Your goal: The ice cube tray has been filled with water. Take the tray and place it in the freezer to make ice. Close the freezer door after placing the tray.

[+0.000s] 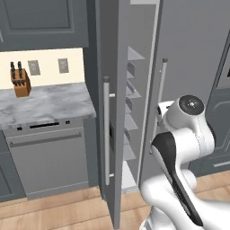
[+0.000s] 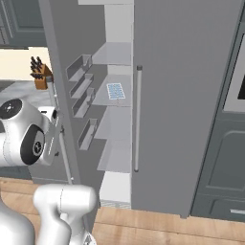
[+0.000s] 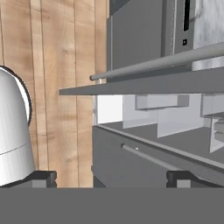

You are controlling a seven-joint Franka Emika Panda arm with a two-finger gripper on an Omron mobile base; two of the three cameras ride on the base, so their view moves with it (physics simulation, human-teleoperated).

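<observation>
- Ice cube tray (image 2: 115, 91) lies flat on a middle freezer (image 2: 115, 119) shelf, near its front edge.
- My gripper (image 3: 111, 177): fingers spread wide, nothing held.
- Freezer door (image 1: 110, 112) stands open: rigid, likely swings easily. I'd push its flat face or hook the bar handle (image 1: 106, 130).

The white arm (image 1: 179, 152) rises folded, elbow high. The claw (image 3: 111, 177) stands wide apart, both dark fingertips (image 3: 43, 177) spread, holding nothing.
</observation>
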